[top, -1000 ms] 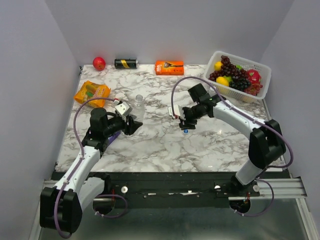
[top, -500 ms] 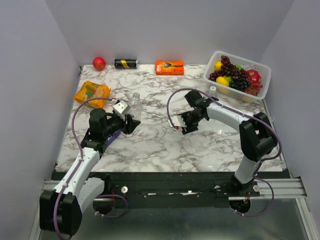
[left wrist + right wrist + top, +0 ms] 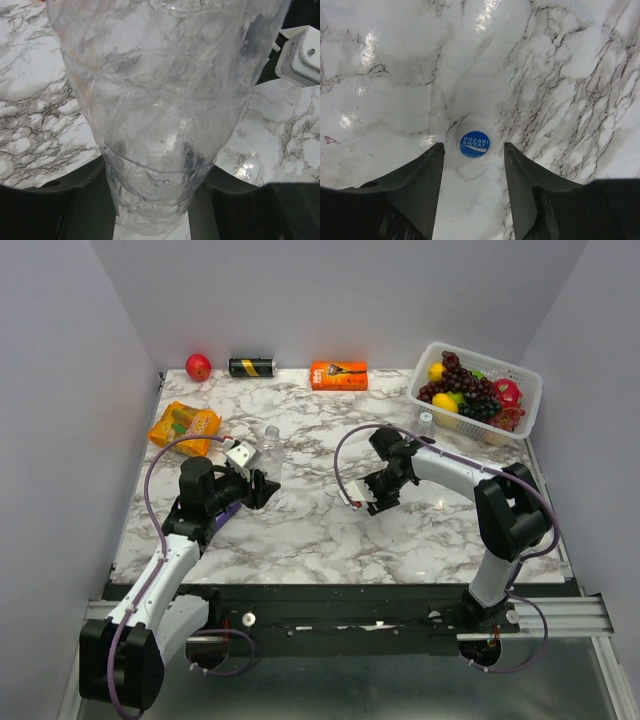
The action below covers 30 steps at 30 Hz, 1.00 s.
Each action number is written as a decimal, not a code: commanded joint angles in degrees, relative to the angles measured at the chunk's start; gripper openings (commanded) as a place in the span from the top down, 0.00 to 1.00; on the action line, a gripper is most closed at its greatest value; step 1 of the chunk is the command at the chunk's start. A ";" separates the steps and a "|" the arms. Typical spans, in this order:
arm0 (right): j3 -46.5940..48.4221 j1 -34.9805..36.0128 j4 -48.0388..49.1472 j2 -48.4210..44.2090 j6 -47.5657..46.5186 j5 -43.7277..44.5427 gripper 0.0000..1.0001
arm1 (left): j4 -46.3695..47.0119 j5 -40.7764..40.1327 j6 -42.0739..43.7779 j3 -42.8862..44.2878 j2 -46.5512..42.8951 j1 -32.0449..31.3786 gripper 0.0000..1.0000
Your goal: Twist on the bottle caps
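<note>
My left gripper (image 3: 262, 480) is shut on a clear, uncapped bottle (image 3: 268, 445) and holds it upright on the left of the table. In the left wrist view the bottle (image 3: 160, 100) fills the frame, pinched low between the black fingers (image 3: 75, 200). A second clear bottle (image 3: 426, 422) stands by the basket. My right gripper (image 3: 368, 502) points down at the table's middle. In the right wrist view it (image 3: 474, 148) is open, with the blue "POCARI SWEAT" cap (image 3: 474, 144) lying flat on the marble between its fingertips, touching neither. The whitish cap is out of view.
A white basket (image 3: 520, 400) of fruit stands at the back right. An orange box (image 3: 338, 374), a black-and-yellow can (image 3: 252, 367) and a red apple (image 3: 198, 366) line the back edge. An orange snack bag (image 3: 184, 427) lies at the left.
My right gripper has dropped and shifted slightly toward the front, and now straddles the blue cap and hides it from above. My left gripper nudged the bottle a little left.
</note>
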 commanded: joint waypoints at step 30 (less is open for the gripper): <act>19.69 0.48 -13.13 -14.49 19.61 -20.84 0.71 | -15.20 16.10 27.05 4.73 13.34 -4.58 1.00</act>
